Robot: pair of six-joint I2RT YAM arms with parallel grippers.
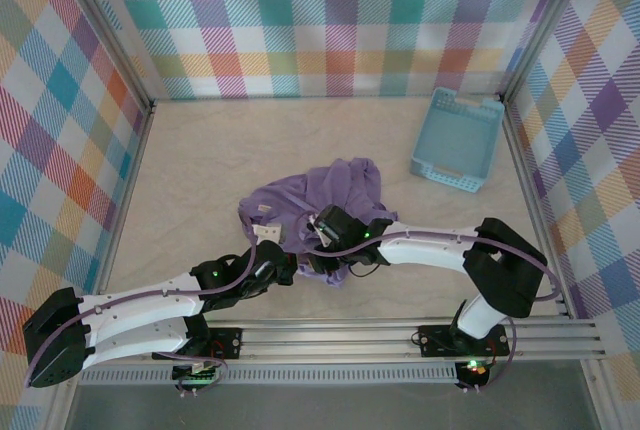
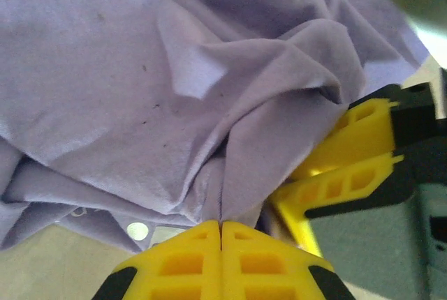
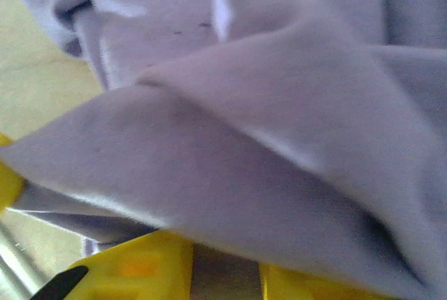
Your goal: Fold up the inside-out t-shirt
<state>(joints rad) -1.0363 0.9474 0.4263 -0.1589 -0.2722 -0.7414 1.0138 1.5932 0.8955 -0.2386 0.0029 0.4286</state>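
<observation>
Spreading t-shirt (image 1: 330,190) left of basket (image 1: 447,174).
Clenching a fold in left tool (image 2: 221,225); cannot tell for right tool (image 3: 225,261); pull apart slowly.

**Tight at the near edge, open counter to the left**

My left pincer (image 2: 221,227) is clamped on a fold of the t-shirt (image 1: 330,190). My right pincer (image 2: 342,157) sits just beside it with its jaws parted, so I have hardly any gap between the two. The crumpled heap blocks the way straight ahead. Bare counter (image 1: 190,160) lies free to the left and beyond the cloth. The basket (image 1: 458,140) fills the far right corner. Checked walls (image 1: 300,20) close off three sides.
</observation>
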